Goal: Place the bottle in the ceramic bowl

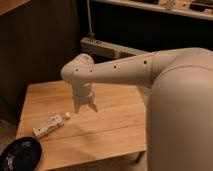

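The small white bottle (pixel 49 124) lies on its side on the left part of the wooden table (pixel 110 127), its rounded cap pointing right. The glossy black ceramic bowl (pixel 20 154) sits at the lower left, below the table's front left corner. My gripper (pixel 84 106) hangs from the white arm over the middle of the table, pointing down, just right of and slightly behind the bottle's cap. It is not touching the bottle and holds nothing.
My large white arm (pixel 175 100) fills the right side of the view and hides the table's right end. A dark wooden wall (pixel 35 45) and a metal frame (pixel 110 47) stand behind the table.
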